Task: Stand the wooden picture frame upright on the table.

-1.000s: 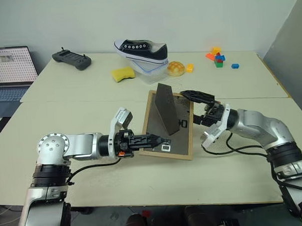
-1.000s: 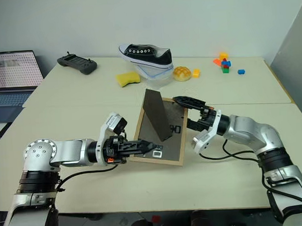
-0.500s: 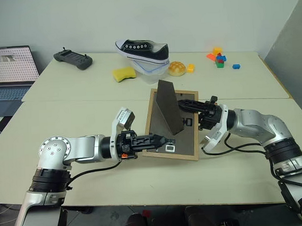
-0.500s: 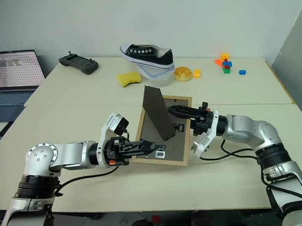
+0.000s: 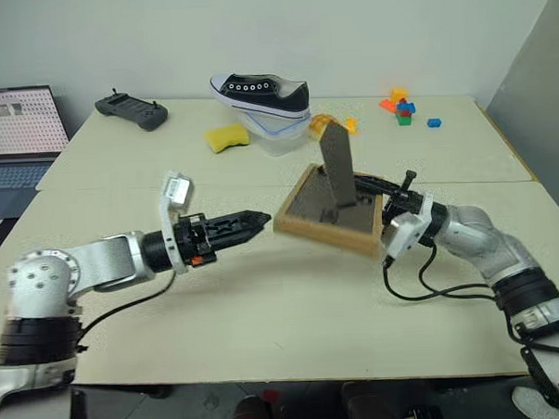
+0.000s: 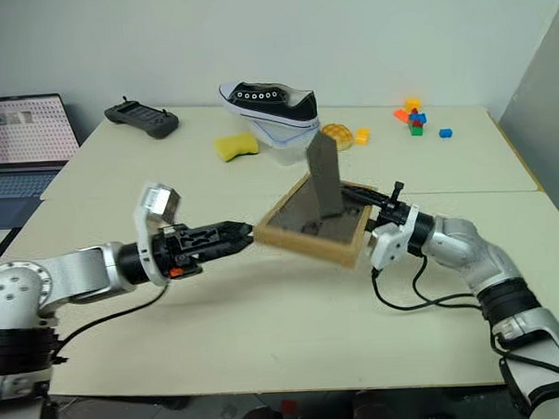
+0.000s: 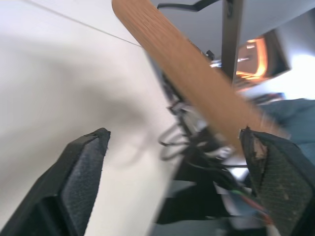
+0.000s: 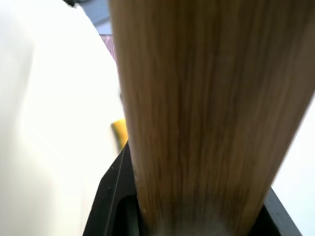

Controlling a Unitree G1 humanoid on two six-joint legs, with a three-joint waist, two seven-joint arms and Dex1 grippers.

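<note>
The picture frame [image 5: 330, 207] is over the middle of the surface [image 5: 265, 303], at about 3 o'clock from the left hand [image 5: 252, 222] and held wholly off the surface. It is a flat wood rim around a dark back, with a dark stand [image 5: 337, 166] sticking up. It looks stiff and light, but its glass could break. The wood rim is the best place to hold it. The right hand [image 5: 382, 188] pinches the rim's right edge. The left hand is wide and holds nothing
</note>
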